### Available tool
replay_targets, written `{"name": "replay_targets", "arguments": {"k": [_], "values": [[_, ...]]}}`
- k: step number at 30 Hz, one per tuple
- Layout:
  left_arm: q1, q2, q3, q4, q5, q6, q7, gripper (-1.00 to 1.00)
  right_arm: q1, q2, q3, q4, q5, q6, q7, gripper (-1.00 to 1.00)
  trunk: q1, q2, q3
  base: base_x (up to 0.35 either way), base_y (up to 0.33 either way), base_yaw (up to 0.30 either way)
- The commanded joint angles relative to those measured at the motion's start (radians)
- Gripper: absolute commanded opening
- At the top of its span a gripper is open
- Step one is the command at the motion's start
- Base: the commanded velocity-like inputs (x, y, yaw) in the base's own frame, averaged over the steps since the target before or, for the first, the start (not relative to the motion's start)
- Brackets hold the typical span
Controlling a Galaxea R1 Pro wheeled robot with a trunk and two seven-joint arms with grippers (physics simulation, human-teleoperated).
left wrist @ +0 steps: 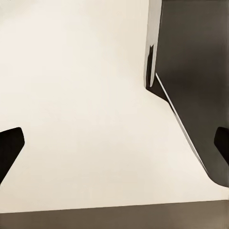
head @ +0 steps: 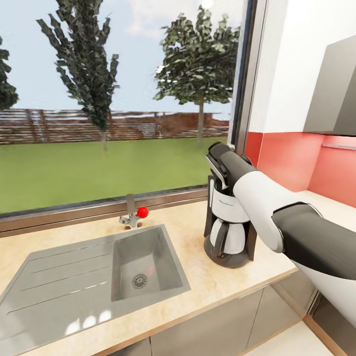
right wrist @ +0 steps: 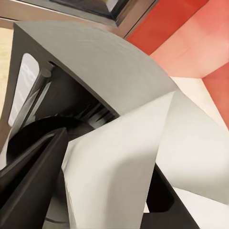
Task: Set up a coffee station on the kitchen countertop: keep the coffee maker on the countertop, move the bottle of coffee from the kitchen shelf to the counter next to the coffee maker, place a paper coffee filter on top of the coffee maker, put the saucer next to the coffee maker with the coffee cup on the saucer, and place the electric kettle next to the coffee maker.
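Your right arm (head: 277, 217) was stretched forward across your view, wrist bent down. Right gripper (right wrist: 102, 191) was clamped on a white folded sheet. Left gripper's fingertips (left wrist: 9, 148) sat wide apart, nothing between them.

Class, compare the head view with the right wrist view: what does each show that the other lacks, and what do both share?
Head view alone: the sink, the red-knobbed tap, the lawn and trees outside, and the right arm reaching over the coffee maker. Right wrist view alone: a white paper coffee filter held close above the machine's open top. Shared: the coffee maker, the window frame, the red backsplash and the countertop.
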Motion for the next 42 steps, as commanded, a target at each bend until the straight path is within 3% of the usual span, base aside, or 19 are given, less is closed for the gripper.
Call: {"name": "replay_targets", "arguments": {"k": [1, 4, 5, 28, 39, 40, 42], "values": [[0.0, 0.0, 0.008, -0.001, -0.011, 0.003, 0.002, 1.0, 0.0, 0.0, 0.004, 0.001, 0.001, 0.004, -0.002, -1.0, 0.0, 0.0, 0.0, 0.0, 0.0, 0.0], [-0.001, 0.0, 0.009, -0.001, -0.011, 0.003, 0.002, 1.0, 0.0, 0.0, 0.004, 0.001, 0.001, 0.005, -0.002, -1.0, 0.0, 0.0, 0.0, 0.0, 0.0, 0.0], [-0.001, 0.0, 0.009, -0.001, -0.011, 0.003, 0.002, 1.0, 0.0, 0.0, 0.004, 0.001, 0.001, 0.005, -0.002, 1.0, 0.0, 0.0, 0.0, 0.0, 0.0, 0.0], [0.001, 0.001, 0.009, -0.001, -0.011, -0.001, 0.003, 1.0, 0.0, 0.0, 0.004, -0.011, 0.001, 0.005, -0.002, 1.0, 0.0, 0.0, 0.0, 0.0, 0.0, 0.0], [0.0, 0.003, 0.009, -0.001, -0.011, -0.006, 0.004, 1.0, 0.0, 0.0, -0.001, -0.341, -0.007, 0.002, 0.006, 1.0, 0.0, 0.0, 0.0, 0.0, 0.0, 0.0], [0.0, 0.003, 0.009, -0.001, -0.011, -0.007, 0.004, 1.0, 0.0, 0.0, -0.002, -0.359, -0.018, 0.002, 0.007, 1.0, 0.0, 0.0, 0.0, 0.0, 0.0, 0.0], [0.0, 0.003, 0.008, -0.002, -0.012, -0.008, 0.004, 1.0, 0.0, 0.0, -0.002, -0.382, -0.099, 0.002, 0.009, 1.0, 0.0, 0.0, 0.0, 0.0, 0.0, 0.0]]}}
